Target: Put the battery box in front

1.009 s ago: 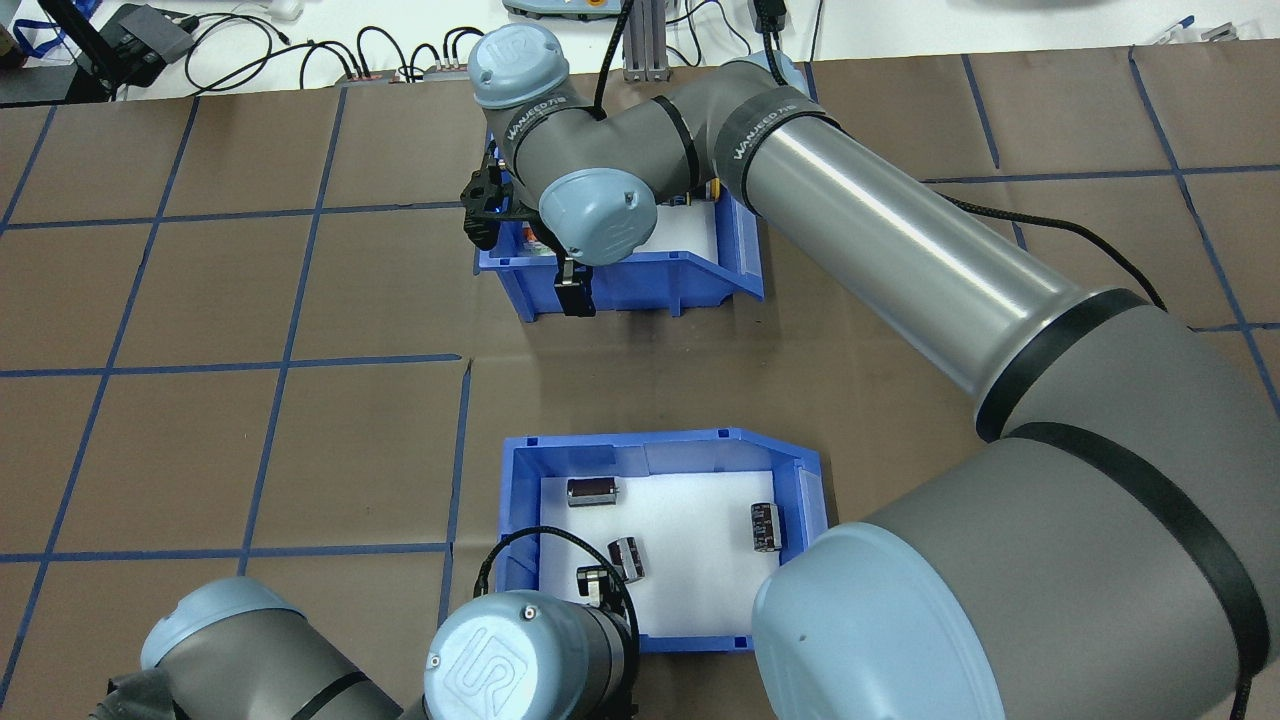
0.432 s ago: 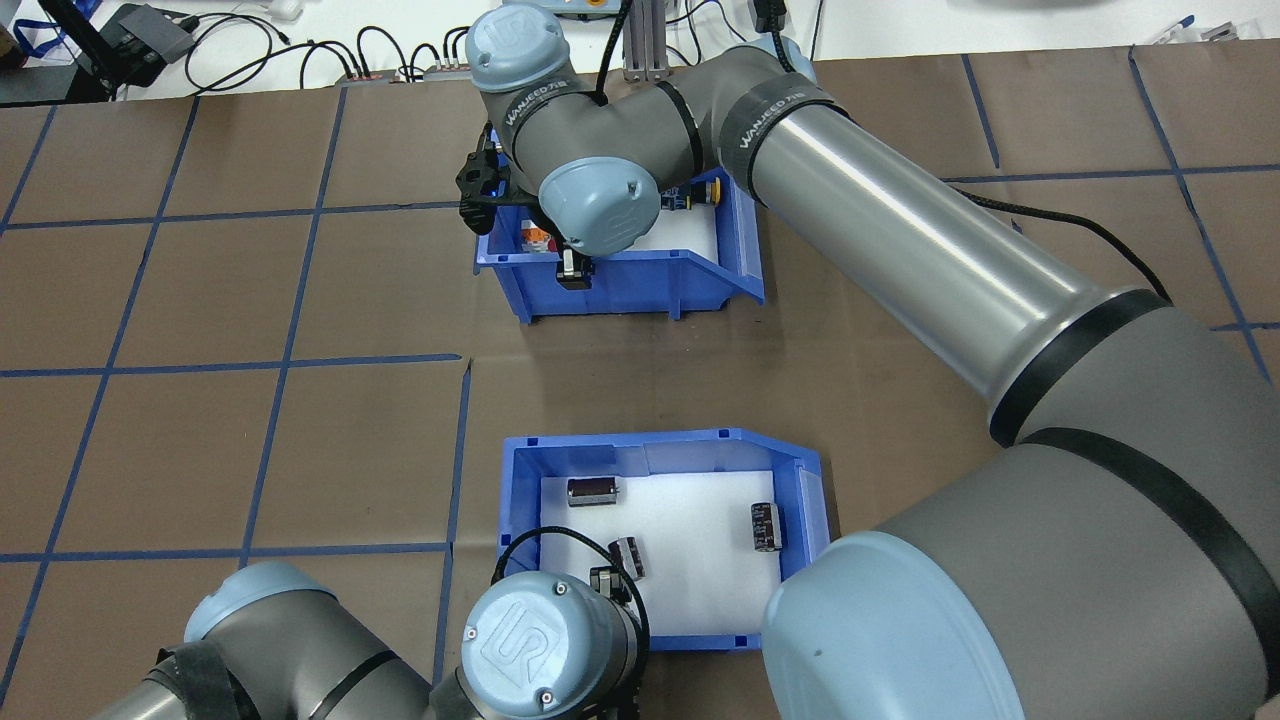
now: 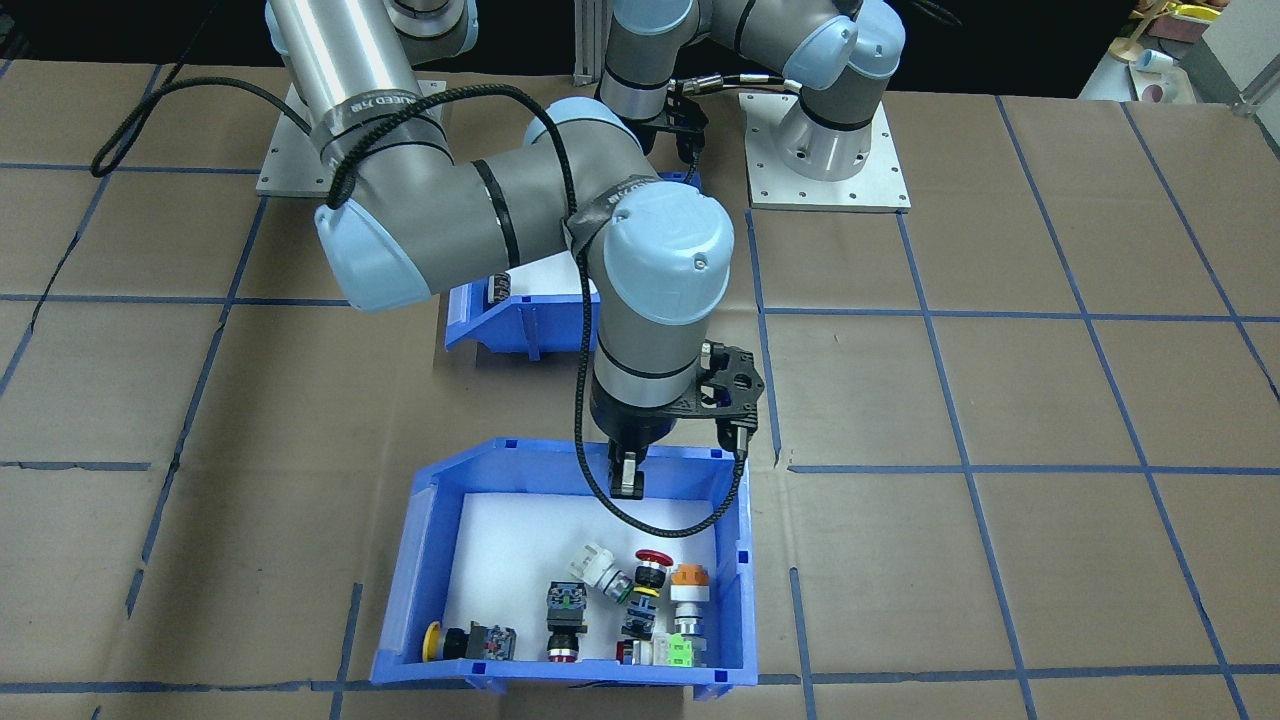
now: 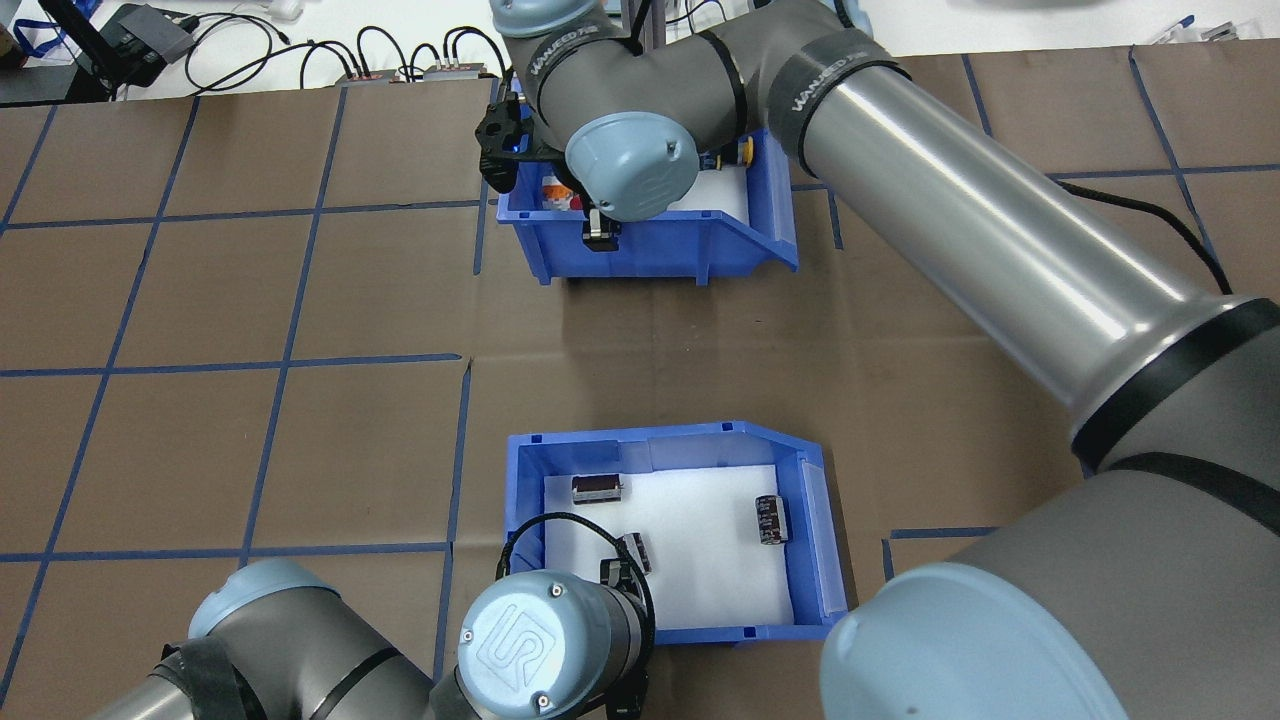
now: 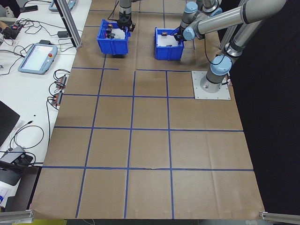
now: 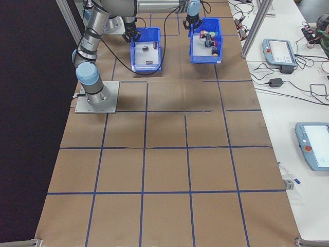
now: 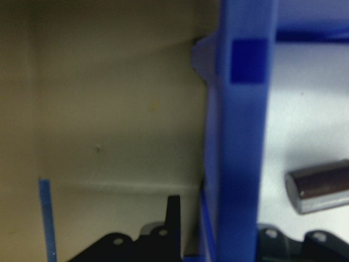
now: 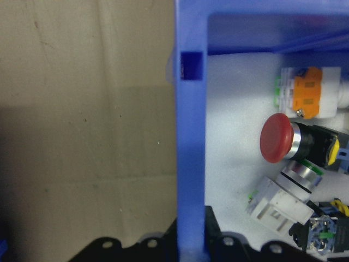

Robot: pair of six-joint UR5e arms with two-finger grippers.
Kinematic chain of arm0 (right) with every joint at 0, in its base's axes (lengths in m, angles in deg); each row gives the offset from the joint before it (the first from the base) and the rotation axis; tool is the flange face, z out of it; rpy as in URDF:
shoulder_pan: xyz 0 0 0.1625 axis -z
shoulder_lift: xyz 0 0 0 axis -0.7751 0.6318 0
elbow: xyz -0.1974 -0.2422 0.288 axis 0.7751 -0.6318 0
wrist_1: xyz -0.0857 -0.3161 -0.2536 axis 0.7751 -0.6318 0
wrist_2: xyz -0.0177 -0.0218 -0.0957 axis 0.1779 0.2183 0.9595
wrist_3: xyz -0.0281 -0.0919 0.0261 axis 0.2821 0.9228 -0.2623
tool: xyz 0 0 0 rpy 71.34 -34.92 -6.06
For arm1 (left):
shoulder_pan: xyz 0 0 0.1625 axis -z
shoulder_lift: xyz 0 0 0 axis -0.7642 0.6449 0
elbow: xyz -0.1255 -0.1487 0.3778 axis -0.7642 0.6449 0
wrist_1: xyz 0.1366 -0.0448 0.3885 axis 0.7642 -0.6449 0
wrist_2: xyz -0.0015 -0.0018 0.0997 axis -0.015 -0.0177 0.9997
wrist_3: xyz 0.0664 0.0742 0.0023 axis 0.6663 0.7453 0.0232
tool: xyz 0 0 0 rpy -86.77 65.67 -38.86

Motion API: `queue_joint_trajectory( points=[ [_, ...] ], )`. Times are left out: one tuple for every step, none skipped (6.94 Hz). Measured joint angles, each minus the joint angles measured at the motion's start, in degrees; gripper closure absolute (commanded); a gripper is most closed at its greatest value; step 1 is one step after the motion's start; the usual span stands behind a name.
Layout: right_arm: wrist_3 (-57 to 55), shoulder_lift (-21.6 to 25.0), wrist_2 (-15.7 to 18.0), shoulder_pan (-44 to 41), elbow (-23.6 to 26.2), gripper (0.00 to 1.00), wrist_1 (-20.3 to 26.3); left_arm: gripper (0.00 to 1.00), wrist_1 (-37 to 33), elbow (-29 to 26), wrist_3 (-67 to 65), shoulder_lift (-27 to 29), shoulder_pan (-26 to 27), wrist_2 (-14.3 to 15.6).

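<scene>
- left gripper (image 4: pixel 615 575) closing on battery box (image 4: pixel 560 455) near wall; box nudged slightly, sits near the robot.
- right gripper (image 3: pixel 627 482) gripping switch bin (image 3: pixel 420 560) wall; bin has shifted farther away, likely clearing room to swap.

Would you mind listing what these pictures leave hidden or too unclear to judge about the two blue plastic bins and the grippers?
- Left gripper: overhead, its own wrist covers the fingers; whether they clamp the blue battery box wall is unclear.
- Battery box: front-facing, the right arm hides most of it.
- Blue bin of colourful push-button switches: overhead, the right arm covers most contents.
- Right gripper: straddles that bin's wall; contact is not discernible.
- Side views: everything too small.
</scene>
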Motion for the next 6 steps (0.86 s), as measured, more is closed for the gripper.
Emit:
queue_joint_trajectory(
  points=[
    [2.3, 1.8, 0.5, 2.5, 1.6, 0.95, 0.2, 1.00, -0.2, -0.4, 0.6, -1.2, -0.3, 0.7],
    [5.8, 4.1, 0.6, 6.0, 4.0, 0.95, 0.1, 1.00, -1.5, -1.0, 2.8, -2.9, -1.2, 2.0],
    [9.6, 6.6, 0.5, 9.6, 6.6, 0.96, 0.1, 1.00, -4.9, -1.7, 7.5, -5.1, -3.8, 3.2],
    [13.3, 9.0, 0.3, 12.9, 9.0, 0.96, 0.1, 1.00, -7.9, -2.2, 12.8, -6.9, -8.3, 3.5],
    [16.7, 11.4, 0.1, 16.2, 11.6, 0.95, 0.0, 1.00, -9.6, -2.5, 18.7, -8.1, -13.6, 3.5],
    [20.0, 14.0, 0.1, 19.6, 14.3, 0.95, 0.0, 1.00, -10.3, -3.2, 24.7, -8.2, -18.6, 3.4]
  ],
)
